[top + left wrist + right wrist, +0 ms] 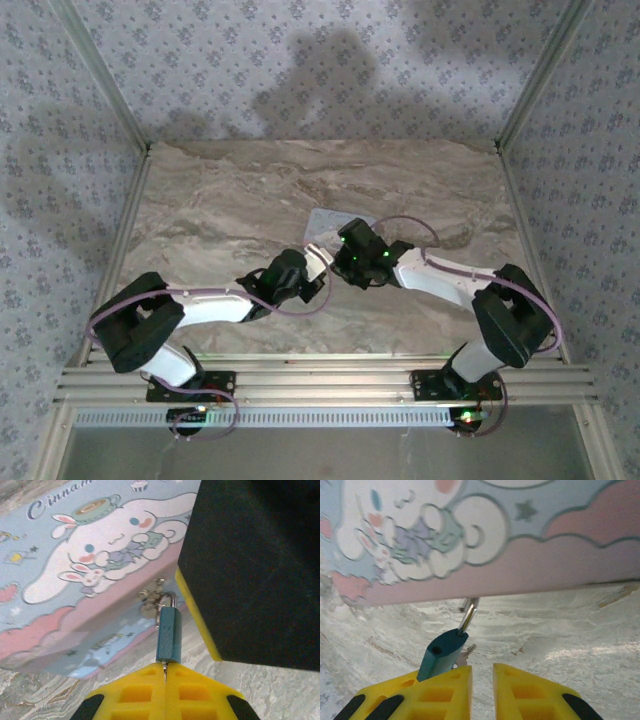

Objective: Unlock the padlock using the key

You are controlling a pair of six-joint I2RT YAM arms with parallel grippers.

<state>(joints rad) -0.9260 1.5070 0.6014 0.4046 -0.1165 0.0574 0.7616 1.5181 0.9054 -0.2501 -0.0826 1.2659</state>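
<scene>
The dark blue padlock (168, 634) hangs by its silver shackle (170, 598) from the hasp on the front of a pale blue cartoon box (90, 555). My left gripper (165, 667) is shut on the key (164, 670), a thin metal sliver running into the padlock's underside. In the right wrist view the padlock (441, 655) tilts just beyond the left fingertip, and one hole in its top stands empty beside the shackle (467, 615). My right gripper (482, 672) is open with bare table in the gap. From above, both grippers (318, 262) (345, 252) meet at the box.
The box (335, 220) lies mid-table on the marble-patterned top (200, 210). My right gripper's black body and yellow finger (250, 565) crowd the right of the left wrist view, close to the padlock. A silver metal tip (466, 655) pokes out behind the padlock.
</scene>
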